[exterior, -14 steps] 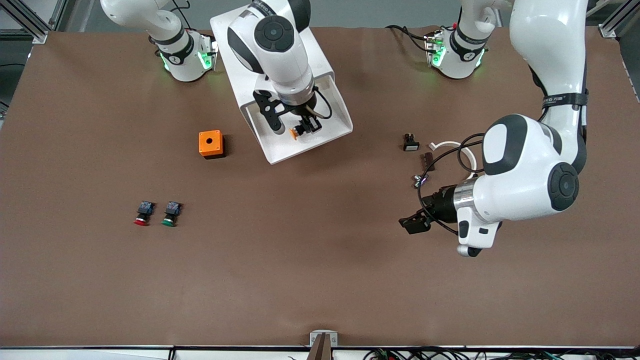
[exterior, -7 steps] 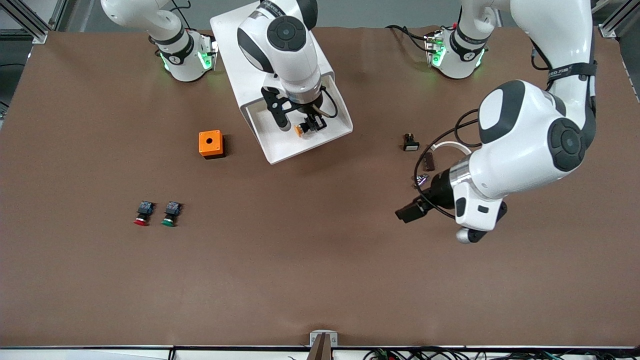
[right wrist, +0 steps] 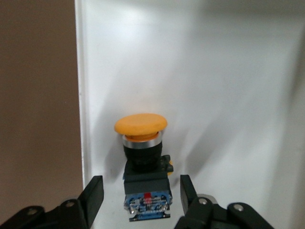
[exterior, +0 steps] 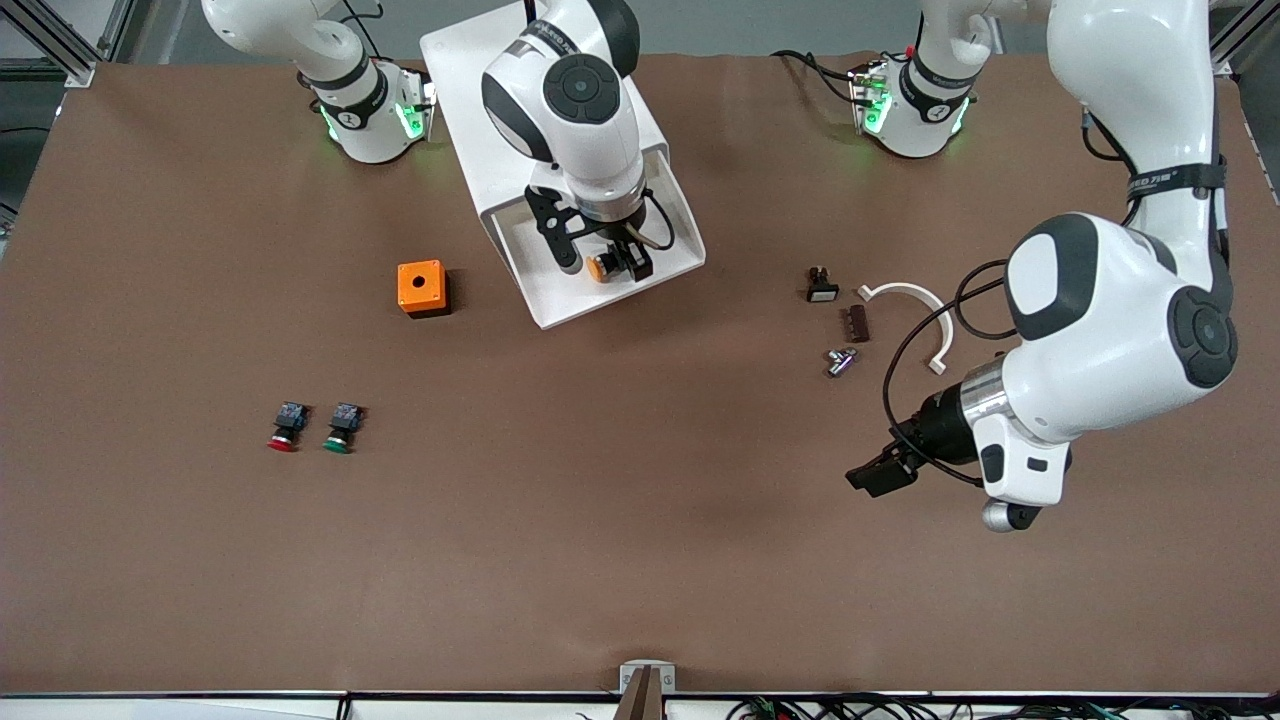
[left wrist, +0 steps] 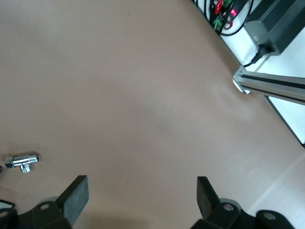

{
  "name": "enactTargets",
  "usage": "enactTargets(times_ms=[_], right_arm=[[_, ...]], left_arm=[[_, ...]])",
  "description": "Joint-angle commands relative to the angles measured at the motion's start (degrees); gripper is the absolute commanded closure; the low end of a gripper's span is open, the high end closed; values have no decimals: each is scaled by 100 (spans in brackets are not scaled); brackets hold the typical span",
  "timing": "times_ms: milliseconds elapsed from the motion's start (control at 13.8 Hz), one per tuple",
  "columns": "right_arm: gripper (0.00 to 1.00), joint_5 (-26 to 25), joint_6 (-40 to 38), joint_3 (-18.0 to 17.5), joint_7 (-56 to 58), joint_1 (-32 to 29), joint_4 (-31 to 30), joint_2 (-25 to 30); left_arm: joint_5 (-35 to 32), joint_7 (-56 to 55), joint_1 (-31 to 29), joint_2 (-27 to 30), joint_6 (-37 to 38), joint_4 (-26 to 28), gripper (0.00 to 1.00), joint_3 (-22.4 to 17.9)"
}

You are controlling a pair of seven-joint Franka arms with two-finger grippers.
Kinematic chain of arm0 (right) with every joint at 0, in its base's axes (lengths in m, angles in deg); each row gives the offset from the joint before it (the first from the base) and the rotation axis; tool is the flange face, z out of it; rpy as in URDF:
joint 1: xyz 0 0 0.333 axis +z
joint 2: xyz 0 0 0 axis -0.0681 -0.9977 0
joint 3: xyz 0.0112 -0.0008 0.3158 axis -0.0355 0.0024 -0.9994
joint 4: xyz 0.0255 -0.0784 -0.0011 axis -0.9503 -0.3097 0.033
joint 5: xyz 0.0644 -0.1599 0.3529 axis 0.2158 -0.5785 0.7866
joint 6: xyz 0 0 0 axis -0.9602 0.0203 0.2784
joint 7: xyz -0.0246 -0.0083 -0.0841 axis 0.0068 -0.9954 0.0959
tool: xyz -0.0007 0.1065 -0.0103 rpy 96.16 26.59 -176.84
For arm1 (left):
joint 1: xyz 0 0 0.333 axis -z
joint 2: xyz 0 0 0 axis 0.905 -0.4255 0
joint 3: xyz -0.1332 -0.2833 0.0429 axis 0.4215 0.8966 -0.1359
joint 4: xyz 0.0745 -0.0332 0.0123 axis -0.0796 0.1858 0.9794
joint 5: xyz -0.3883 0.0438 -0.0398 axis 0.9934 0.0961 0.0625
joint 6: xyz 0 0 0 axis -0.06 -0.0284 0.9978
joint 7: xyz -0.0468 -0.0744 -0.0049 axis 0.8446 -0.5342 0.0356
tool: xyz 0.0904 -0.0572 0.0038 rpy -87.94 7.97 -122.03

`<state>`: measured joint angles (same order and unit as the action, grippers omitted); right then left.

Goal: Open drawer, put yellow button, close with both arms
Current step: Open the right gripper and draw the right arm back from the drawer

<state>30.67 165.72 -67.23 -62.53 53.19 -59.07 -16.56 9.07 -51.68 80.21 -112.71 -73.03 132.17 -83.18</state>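
- Two arms in play: the right arm reaches down into the pulled-out drawer, with the right gripper low over its floor.
- Right gripper's fingers are parted, gripping nothing; the yellow button lies between them on the drawer floor, cap pointing away from the wrist, close to the drawer's side wall.
- Button's got a smooth mushroom cap, metal collar, black-and-blue body; the drawer is glossy white plastic.
- Left gripper hangs wide open and empty over bare brown table, toward the left arm's end, near a small metal fitting.
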Motion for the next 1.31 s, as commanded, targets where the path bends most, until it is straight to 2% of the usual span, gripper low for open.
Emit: enactTargets(times_ms=[0,218,508,870,1088,1233], right_arm=[[0,-34,-824,49,765,-68,769,-48],[0,10,-2117,58,2810,-681,1456,5],[0,-51,-2919,67,5456,-2033,1510,321],[0,-130,-3149,67,8307,-3564,1493,418],[0,-542,-3096,67,9144,-4066,1493,357],[0,-587,-3078,67,9452,-4382,1502,322]], left_arm=[[-448,-2,51,29,-6,58,0,28],[-731,7,61,38,-6,58,0,63],[-740,-37,157,-51,-253,58,0,55],[-758,-99,236,-24,-253,67,0,63],[-758,-317,525,-42,-191,111,0,63],[-775,-686,763,-59,-182,111,0,63]])
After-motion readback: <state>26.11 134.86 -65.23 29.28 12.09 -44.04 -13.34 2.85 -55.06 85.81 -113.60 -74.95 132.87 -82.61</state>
